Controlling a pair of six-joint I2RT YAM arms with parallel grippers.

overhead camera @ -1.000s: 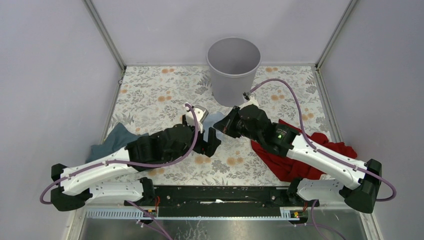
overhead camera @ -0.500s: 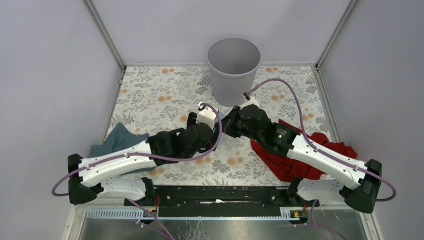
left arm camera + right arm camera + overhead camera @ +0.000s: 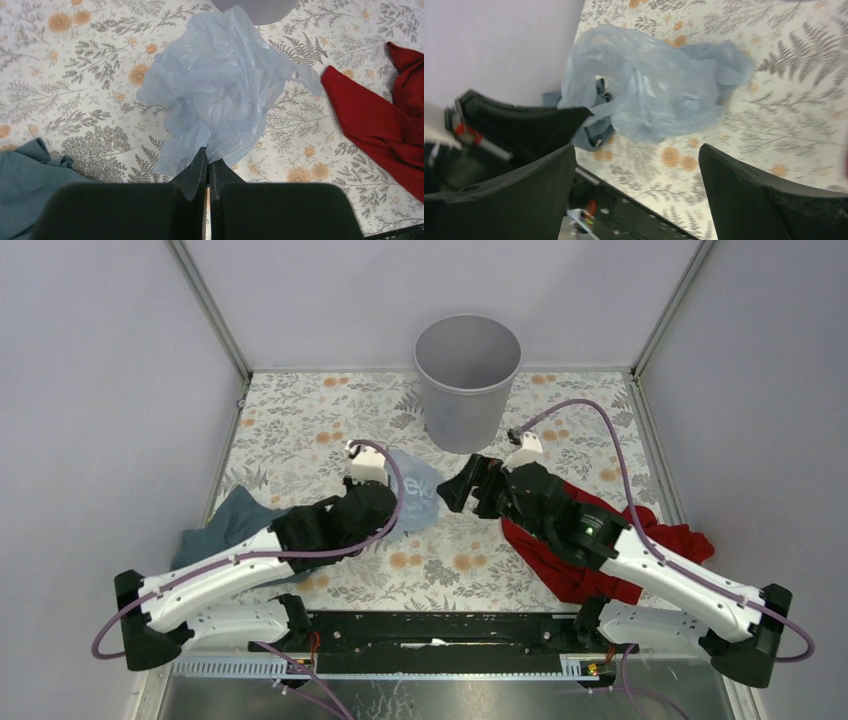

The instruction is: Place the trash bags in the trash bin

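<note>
The pale-blue translucent trash bag (image 3: pixel 225 85) hangs crumpled above the floral table, in front of and left of the grey round trash bin (image 3: pixel 467 380). My left gripper (image 3: pixel 207 152) is shut on the bag's near edge, with plastic pinched between its fingertips. From above, the bag (image 3: pixel 415 495) shows just right of the left wrist. My right gripper (image 3: pixel 462 490) stands open a little to the right of the bag, apart from it. In the right wrist view its fingers (image 3: pixel 549 175) are spread wide with only table between them, and the bag (image 3: pixel 649 95) hangs beyond.
A red cloth (image 3: pixel 570 560) lies under the right arm, also visible as a red cloth (image 3: pixel 380 120) at the right. A dark teal cloth (image 3: pixel 225 520) lies at the left under the left arm. Grey walls enclose the table on three sides.
My left gripper moved to the left and closed on the bag. My right gripper opened, let go of the bag and pulled away to the right.
</note>
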